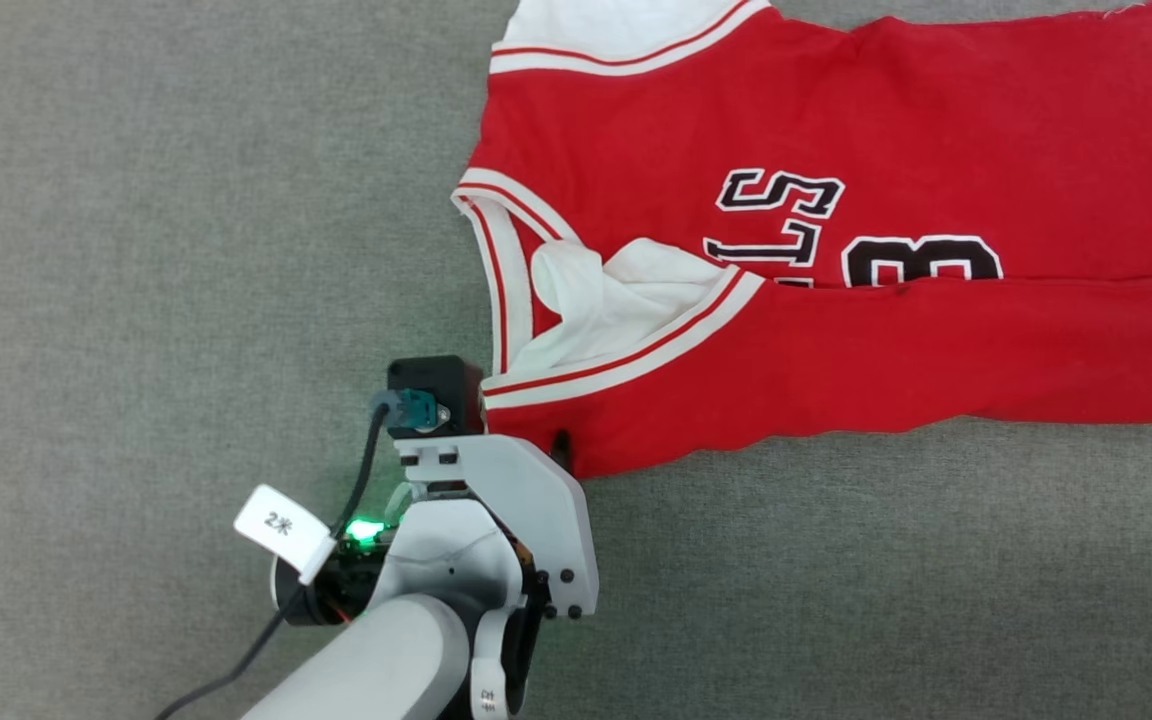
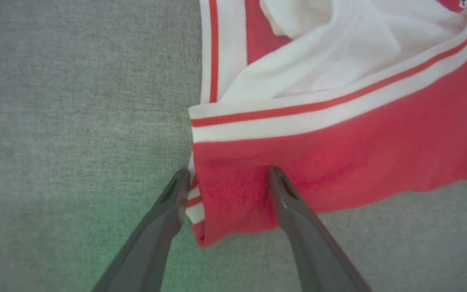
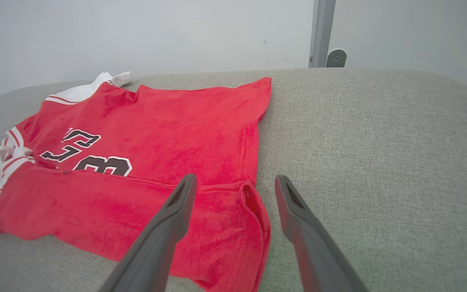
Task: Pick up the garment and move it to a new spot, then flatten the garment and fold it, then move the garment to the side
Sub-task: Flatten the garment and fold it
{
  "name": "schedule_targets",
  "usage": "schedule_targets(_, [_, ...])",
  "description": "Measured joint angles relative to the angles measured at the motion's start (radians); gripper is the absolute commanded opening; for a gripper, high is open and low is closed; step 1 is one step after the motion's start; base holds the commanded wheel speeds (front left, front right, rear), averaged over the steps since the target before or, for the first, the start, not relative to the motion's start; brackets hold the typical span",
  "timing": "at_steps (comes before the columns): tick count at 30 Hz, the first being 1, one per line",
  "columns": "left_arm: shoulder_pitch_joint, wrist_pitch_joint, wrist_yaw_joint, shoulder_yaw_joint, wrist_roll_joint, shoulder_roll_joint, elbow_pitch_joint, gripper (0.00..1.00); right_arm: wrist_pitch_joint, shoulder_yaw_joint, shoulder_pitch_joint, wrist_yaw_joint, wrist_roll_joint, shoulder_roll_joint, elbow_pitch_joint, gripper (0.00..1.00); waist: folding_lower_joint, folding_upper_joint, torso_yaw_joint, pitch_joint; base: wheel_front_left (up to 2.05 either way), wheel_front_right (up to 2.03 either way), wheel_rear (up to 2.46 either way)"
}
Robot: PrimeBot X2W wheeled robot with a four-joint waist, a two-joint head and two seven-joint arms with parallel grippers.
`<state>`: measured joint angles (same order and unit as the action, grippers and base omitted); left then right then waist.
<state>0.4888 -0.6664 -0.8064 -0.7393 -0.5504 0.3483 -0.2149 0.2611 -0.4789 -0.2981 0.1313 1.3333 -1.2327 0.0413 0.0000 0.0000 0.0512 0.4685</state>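
The red garment [image 1: 936, 130] lies spread on the grey cloth surface at the upper right of the head view, its near long edge folded over so the black "23" and lettering are half covered. White sleeve fabric bunches at the striped armhole. My left gripper [image 1: 548, 448] sits at the garment's near left corner. In the left wrist view the left gripper [image 2: 228, 176] is open, its fingers standing on either side of that corner of the garment [image 2: 339, 154]. My right gripper [image 3: 236, 182] is open just above the hem corner of the garment [image 3: 176, 121], holding nothing.
Grey cloth surface [image 1: 136, 250] stretches left and in front of the garment. A pale wall and a metal post [image 3: 320, 32] stand behind the surface's far edge. A cable and a white tag [image 1: 281, 525] hang from my left wrist.
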Motion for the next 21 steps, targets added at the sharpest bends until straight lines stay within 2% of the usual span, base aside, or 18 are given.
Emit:
schedule_targets(2, [-0.005,0.012,0.011,0.007,-0.013,-0.009,0.017,1.0,0.0,0.004,0.003,0.0,-0.001,-0.003,-0.003,1.0,0.0,0.0,-0.004,0.002,0.0,0.0,0.0])
schedule_targets(3, [-0.005,0.019,0.016,0.007,-0.013,-0.01,0.025,0.96,0.0,0.005,0.005,0.0,-0.002,-0.006,-0.005,1.0,0.0,0.0,-0.006,0.001,0.0,0.0,0.0])
schedule_targets(5, [-0.008,0.029,0.029,0.013,-0.026,-0.017,0.033,0.44,0.0,0.005,0.018,0.0,-0.005,-0.016,-0.012,1.0,0.0,0.0,-0.007,-0.002,0.0,0.0,0.0])
schedule_targets(6, [-0.011,0.035,0.034,0.016,-0.034,-0.02,0.035,0.24,0.0,0.003,0.026,0.0,-0.005,-0.025,-0.016,1.0,0.0,0.0,-0.008,-0.003,0.0,0.0,0.0])
schedule_targets(7, [-0.015,0.038,0.042,0.02,-0.043,-0.025,0.039,0.0,0.0,-0.003,0.029,0.0,-0.006,-0.033,-0.019,1.0,0.0,0.0,-0.008,-0.005,0.0,0.0,0.0])
schedule_targets(14, [-0.022,0.069,0.076,0.02,-0.062,-0.044,0.065,0.0,-0.094,-0.083,0.06,0.0,-0.066,-0.15,-0.05,1.0,0.0,0.0,-0.001,-0.013,0.0,0.0,0.0])
schedule_targets(21, [-0.007,0.085,0.091,0.007,-0.064,-0.068,0.08,0.0,-0.283,-0.149,0.011,0.0,-0.104,-0.17,-0.068,1.0,0.0,0.0,0.019,-0.004,0.0,0.0,0.0])
